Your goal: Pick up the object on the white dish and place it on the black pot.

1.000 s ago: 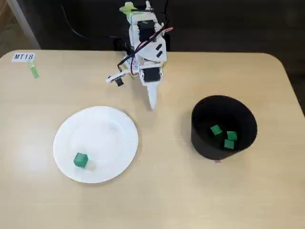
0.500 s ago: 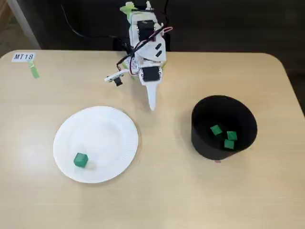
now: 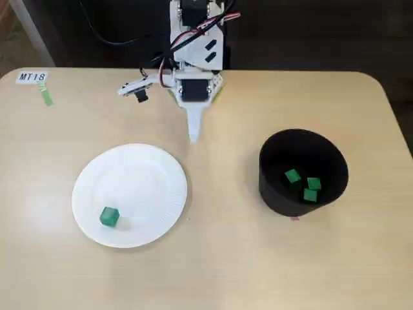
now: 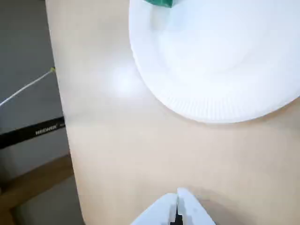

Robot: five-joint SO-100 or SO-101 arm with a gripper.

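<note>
A small green cube (image 3: 110,216) lies on the white paper plate (image 3: 145,177) at the plate's front left in the fixed view. In the wrist view the plate (image 4: 220,70) fills the top right and the cube (image 4: 161,3) peeks in at the top edge. The black pot (image 3: 274,184) stands at the right and holds three green cubes (image 3: 292,175). My gripper (image 3: 193,135) is shut and empty, its white fingers pointing down at the table behind the plate, apart from it. In the wrist view the gripper (image 4: 177,193) shows at the bottom, jaws together.
A label reading MT18 (image 3: 32,77) and a green tape strip (image 3: 46,97) lie at the table's back left. The arm's base (image 3: 195,58) stands at the back edge with cables. The table's left edge (image 4: 58,112) shows in the wrist view.
</note>
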